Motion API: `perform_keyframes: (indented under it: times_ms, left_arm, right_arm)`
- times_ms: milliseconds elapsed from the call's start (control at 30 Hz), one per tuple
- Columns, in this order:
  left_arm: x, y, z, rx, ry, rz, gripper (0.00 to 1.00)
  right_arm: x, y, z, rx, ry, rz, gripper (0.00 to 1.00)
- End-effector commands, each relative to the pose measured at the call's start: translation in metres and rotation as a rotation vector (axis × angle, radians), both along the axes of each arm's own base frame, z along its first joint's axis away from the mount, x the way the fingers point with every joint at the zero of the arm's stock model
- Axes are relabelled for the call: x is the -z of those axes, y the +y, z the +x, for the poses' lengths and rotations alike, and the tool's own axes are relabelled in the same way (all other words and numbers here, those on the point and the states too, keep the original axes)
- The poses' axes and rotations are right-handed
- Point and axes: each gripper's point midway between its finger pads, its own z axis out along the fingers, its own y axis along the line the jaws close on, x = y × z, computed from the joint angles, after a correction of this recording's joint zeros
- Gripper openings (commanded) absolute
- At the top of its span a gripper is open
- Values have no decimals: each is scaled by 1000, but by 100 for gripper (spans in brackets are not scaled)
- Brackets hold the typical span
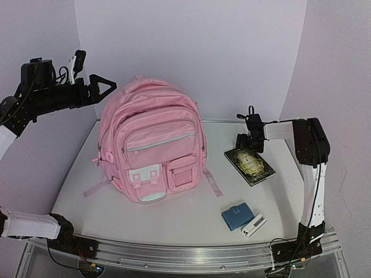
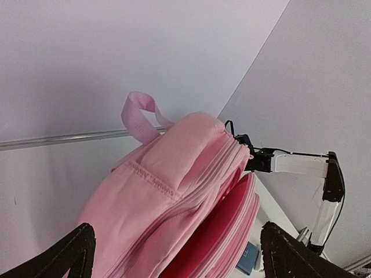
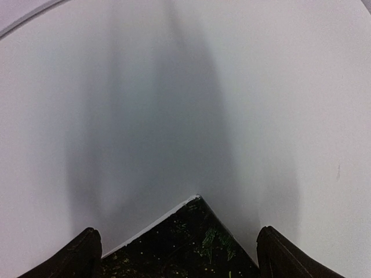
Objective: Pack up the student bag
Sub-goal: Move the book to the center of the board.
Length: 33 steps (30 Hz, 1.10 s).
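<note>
Two open jaws: left gripper (image 1: 106, 87) hovers beside student bag (image 1: 152, 142), upright on desk (image 1: 191, 214), top unzipped; right gripper (image 1: 247, 141) straddles dark book (image 1: 250, 167) corner. Best centre jaws, close squarely before lifting.

the student bag (image 1: 152, 142) is stood on the left half of the table (image 1: 174, 217). a book (image 1: 250, 164) is laid flat to its right. nearer the front edge, a pouch (image 1: 235, 217) and a small device (image 1: 254, 225) are laid side by side. the left gripper (image 1: 107, 87) is held beside the bag's top left, and the right gripper (image 1: 246, 143) over the book's far corner.
</note>
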Motion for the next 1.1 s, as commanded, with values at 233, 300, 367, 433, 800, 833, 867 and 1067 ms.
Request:
perform_keyframes:
  times_ms: [233, 300, 367, 433, 800, 833, 867, 1067]
  left_arm:
    - [32, 22, -43, 3, 97, 64, 99]
    - [38, 12, -41, 48, 143, 69, 96]
    - [34, 0, -37, 95, 156, 54, 93]
    - [20, -14, -32, 153, 135, 16, 91]
    - [-41, -96, -21, 354, 1, -65, 91]
    - [-43, -106, -20, 367, -8, -59, 91]
    - [-45, -116, -20, 380, -15, -53, 91]
    - [-45, -176, -26, 460, -42, -11, 92]
  right_arm:
    - [-35, 50, -67, -46, -12, 125, 91]
    - [-46, 47, -69, -40, -35, 117, 92]
    - [-60, 41, -69, -30, -65, 98, 95]
    - [-66, 37, -71, -23, -82, 76, 98]
    - [-55, 27, -77, -20, -61, 32, 98]
    - [-53, 26, -78, -22, -56, 33, 98]
    - [-52, 25, -79, -25, -53, 36, 98]
    - [-49, 12, -87, -22, -45, 62, 98]
